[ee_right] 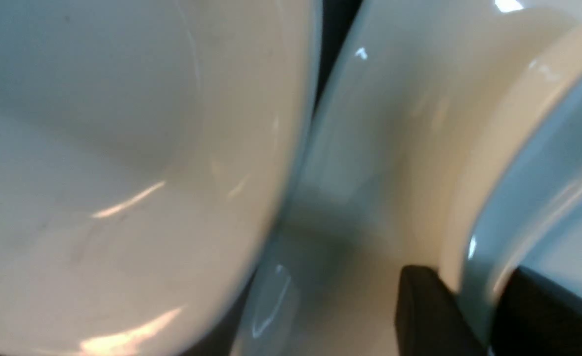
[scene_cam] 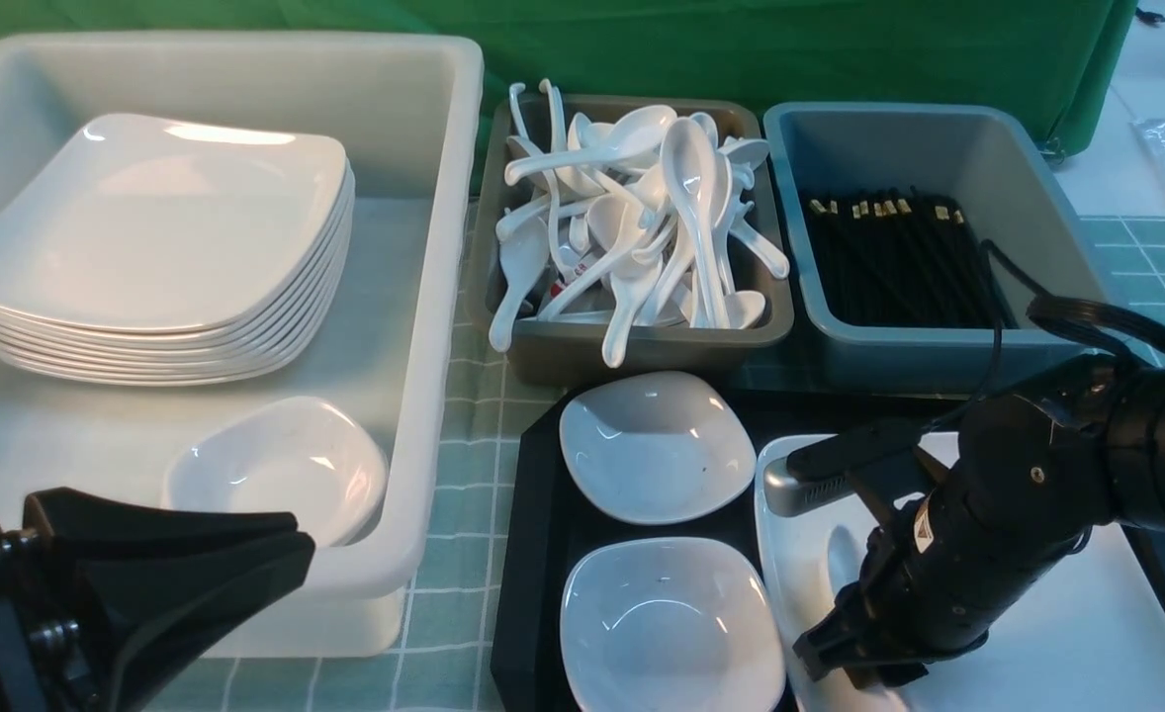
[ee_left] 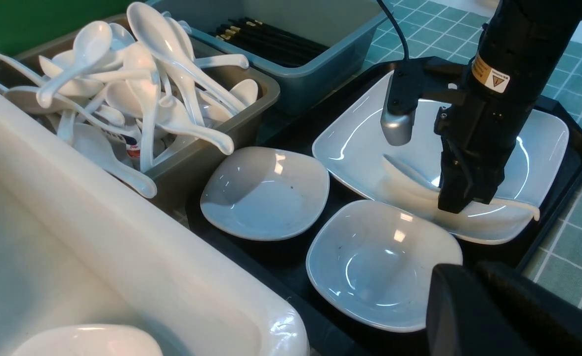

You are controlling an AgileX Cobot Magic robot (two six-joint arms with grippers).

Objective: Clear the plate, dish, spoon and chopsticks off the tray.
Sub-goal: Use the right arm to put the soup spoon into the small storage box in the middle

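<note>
Green check cloth (scene_cam: 464, 465); right fingers (ee_right: 419, 316) pinch spoon (ee_left: 409, 178) on plate (ee_left: 360, 133); left fingers (scene_cam: 207, 564) closed, empty; warning sticker (ee_left: 491, 76) unreadable.

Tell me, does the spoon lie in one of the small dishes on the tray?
No, the spoon lies on the plate.

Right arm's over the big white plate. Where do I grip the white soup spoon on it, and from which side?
Best take the glossy white soup spoon by its handle, from straight above, jaws across it. It lies flat on the squarish white plate, handle narrower than the bowl; the right gripper straddles it there.
</note>
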